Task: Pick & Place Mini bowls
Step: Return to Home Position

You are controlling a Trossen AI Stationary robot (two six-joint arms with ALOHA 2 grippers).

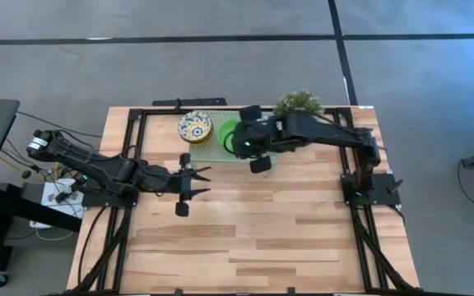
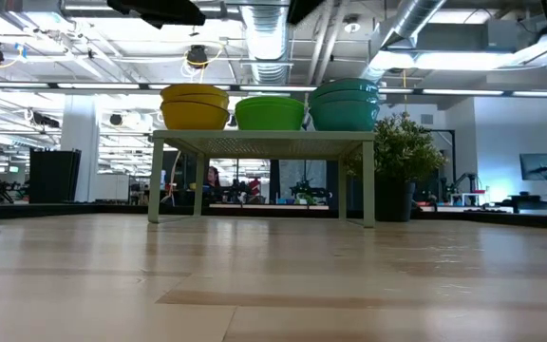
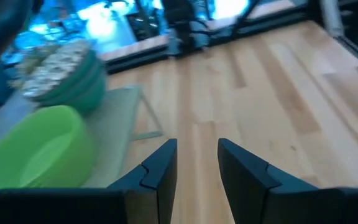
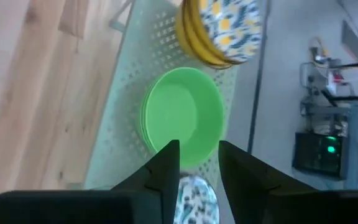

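Note:
Three stacks of mini bowls rest on a pale green perforated rack (image 1: 212, 152) at the table's far middle: a yellow floral stack (image 1: 194, 127), a plain green stack (image 4: 182, 118) and a teal stack with a patterned bowl on top (image 4: 196, 200). In the low view they stand side by side as yellow (image 2: 195, 106), green (image 2: 270, 112) and teal (image 2: 345, 104). My right gripper (image 4: 197, 149) hangs open above the rack, over the green and teal stacks, slanting down, with nothing between its fingers. My left gripper (image 1: 197, 182) stands open over the bare table, near the rack's near left corner.
A small potted plant (image 1: 299, 103) stands at the far edge, just right of the rack. Wooden tabletop (image 1: 262, 230) stretches from the rack to the near edge. Black frame rails (image 1: 360, 189) run along both sides of the table.

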